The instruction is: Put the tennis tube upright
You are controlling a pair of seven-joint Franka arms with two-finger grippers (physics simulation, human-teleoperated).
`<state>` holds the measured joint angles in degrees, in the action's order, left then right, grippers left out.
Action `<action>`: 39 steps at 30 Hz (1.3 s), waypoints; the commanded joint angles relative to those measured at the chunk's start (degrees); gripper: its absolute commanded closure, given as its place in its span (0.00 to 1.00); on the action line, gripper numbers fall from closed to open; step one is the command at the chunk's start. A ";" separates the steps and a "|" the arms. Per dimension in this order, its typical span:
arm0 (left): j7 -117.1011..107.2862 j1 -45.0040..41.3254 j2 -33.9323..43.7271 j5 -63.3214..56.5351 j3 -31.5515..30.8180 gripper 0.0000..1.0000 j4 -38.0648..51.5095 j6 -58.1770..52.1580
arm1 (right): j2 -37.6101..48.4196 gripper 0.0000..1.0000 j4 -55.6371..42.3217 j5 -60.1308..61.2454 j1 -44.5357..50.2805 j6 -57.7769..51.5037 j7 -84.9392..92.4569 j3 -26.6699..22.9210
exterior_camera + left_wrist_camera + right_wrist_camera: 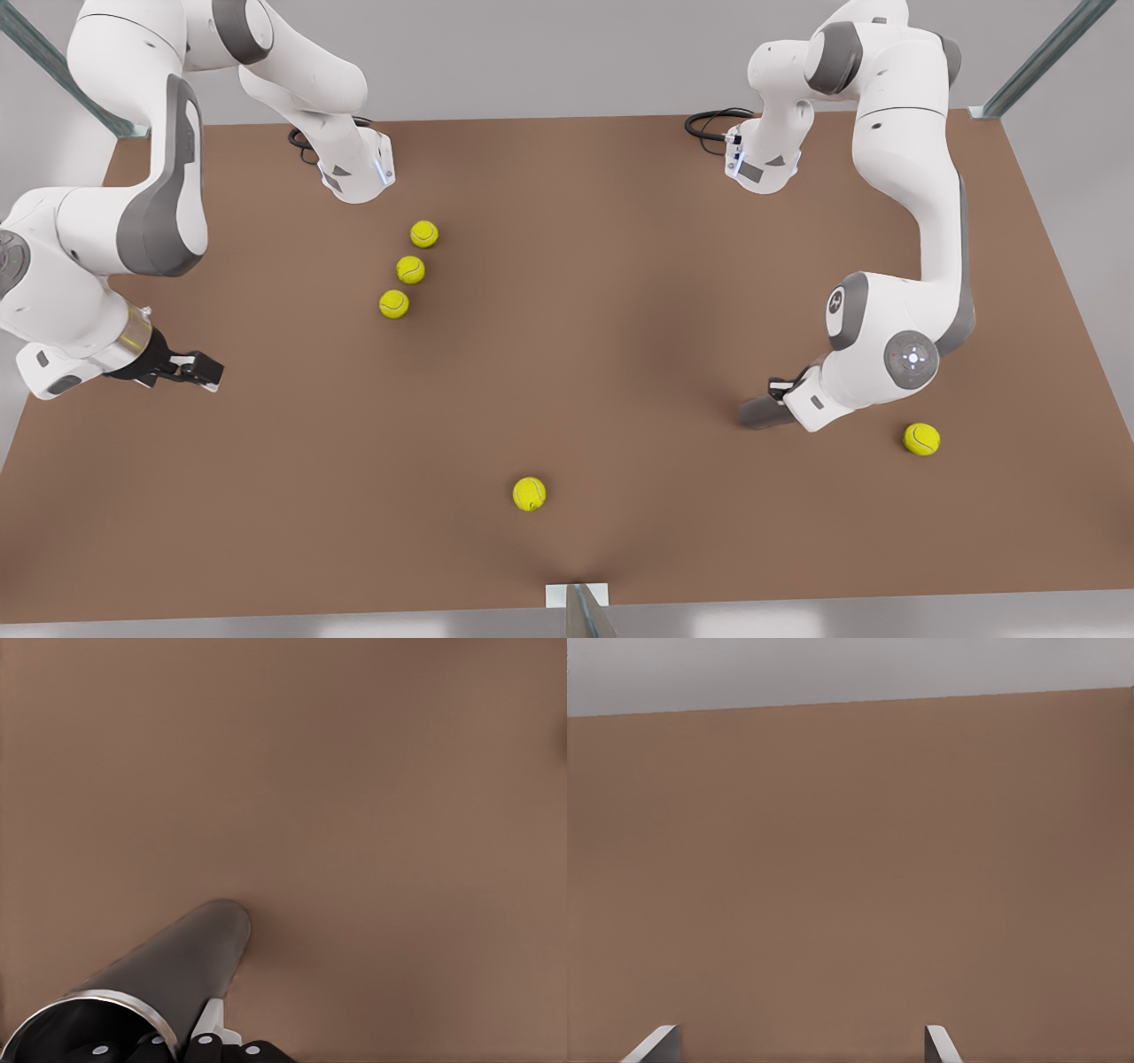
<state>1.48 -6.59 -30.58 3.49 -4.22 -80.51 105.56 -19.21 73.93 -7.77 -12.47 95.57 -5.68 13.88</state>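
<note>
Table [620, 292]: broad flat brown top, matte, plain grey surround past its edges.

Two white Franka arms w/ grey joints are mounted at the far edge, one on each side, and both reach toward the near half.

L gripper [780, 394] is on the front view's right arm, low over the table, near-right area. In the left wrist view the L gripper [190, 1032] looks pinched nearly closed on the wall of the tennis tube [177, 966] at its rim end. One pale finger [211, 1026] lies against the outside of the tube; the other is hidden at the mouth.

R gripper [208, 370] is on the front view's left arm, at the near-left side. It's dark, sits just above the surface and points toward the middle. In the right wrist view the R gripper [797, 1045] has its jaws spread wide w/ nothing between them, bare table ahead. This arm waits.

Tennis tube [757, 413]: plain matte grey cylinder, smooth, w/ a thin silvery rim round the open end that sits at the L gripper. It's tilted, not upright: the closed end is down on the table, casting a soft shadow, and the rim end is raised at the gripper. Nothing lies close around its far end.

Tennis balls are yellow-green and fuzzy-looking, w/ pale seams:
- Three form a short slanted row at far-left centre [423, 234], [410, 269], [393, 304], just beside one another but apart, well clear of both grippers.
- One sits alone near-centre [529, 494].
- One sits near-right [921, 439], right of the L arm's wrist, on the other side of it from the tube.
</note>
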 commanded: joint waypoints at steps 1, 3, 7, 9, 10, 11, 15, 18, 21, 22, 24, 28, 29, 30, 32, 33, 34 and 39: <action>0.01 -0.01 0.00 -0.94 0.00 0.79 0.00 0.00 | -0.03 0.00 -0.02 -0.05 0.08 -0.04 0.06 0.01; 0.01 0.08 -0.09 -2.08 -0.09 0.79 0.00 0.00 | -0.03 0.00 -0.02 0.30 -0.27 -0.04 -0.12 0.01; -0.08 0.61 -0.27 -2.34 -0.09 0.79 0.00 0.00 | -0.03 0.00 0.07 0.29 -0.27 -0.04 -0.12 0.01; 0.01 0.70 -0.35 -2.52 -0.09 0.79 0.00 0.00 | -0.03 0.00 0.07 -0.06 -0.36 -0.04 -0.29 0.01; -0.08 0.70 -0.44 -2.52 -0.09 0.79 0.00 0.00 | -0.03 0.00 0.07 -0.23 -0.27 -0.04 -0.38 0.01; -0.08 0.70 -0.44 -2.52 -0.09 0.79 0.00 0.00 | -0.03 0.00 0.07 -0.15 -0.36 -0.04 -0.56 0.01; 0.10 0.70 -0.62 -2.61 -0.09 0.73 -0.09 0.00 | -0.03 0.00 0.07 -0.06 -0.36 -0.04 -0.65 0.01; 0.10 0.70 -0.62 -2.61 -0.09 0.00 -0.09 0.00 | -0.03 0.00 0.07 -0.06 -0.45 -0.04 -0.73 0.01; 0.10 0.70 -0.62 -2.61 -0.09 0.00 -0.09 0.00 | -0.03 0.00 -0.02 -0.06 -0.45 -0.04 -0.65 -0.08; 0.01 0.70 -0.53 -2.61 -0.09 0.00 -0.09 0.00 | -0.03 0.00 -0.02 -0.06 -0.53 -0.04 -0.65 -0.17; 0.01 0.70 -0.53 -2.61 -0.09 0.00 -0.09 0.00 | -0.03 0.00 -0.02 -0.06 -0.45 -0.04 -0.73 -0.17; -0.08 0.61 -0.35 -2.52 -0.09 0.00 0.00 -0.44 | -0.03 0.00 0.07 -0.14 -0.45 -0.04 -0.73 -0.26; -0.08 0.61 -0.27 -2.52 -0.09 0.00 0.00 -0.44 | -0.03 0.00 -0.02 -0.14 -0.45 -0.04 -0.73 -0.26; -0.08 0.61 -0.18 -2.52 -0.09 0.00 0.00 -0.44 | -0.03 0.00 -0.02 -0.14 -0.45 -0.04 -0.73 -0.26; -0.08 0.61 -0.09 -2.52 -0.09 0.00 0.00 -0.44 | -0.03 0.00 -0.02 -0.06 -0.62 -0.04 -0.65 -0.26; -0.08 0.61 0.17 -2.52 -0.09 0.00 0.00 -0.53 | -0.03 0.00 -0.02 -0.06 -0.62 -0.04 -0.65 -0.26; -0.08 0.61 0.61 -2.52 -0.09 0.00 0.00 -0.88 | -0.03 0.00 -0.02 -0.06 -0.62 -0.04 -0.65 -0.26; -0.08 0.61 1.93 -2.52 -0.09 0.00 0.00 -1.85 | -0.03 0.00 -0.02 -0.14 -0.62 -0.04 -0.65 -0.26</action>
<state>1.41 -5.98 -28.58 0.99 -4.31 -80.44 103.48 -19.25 73.92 -7.91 -13.10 95.54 -6.33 13.62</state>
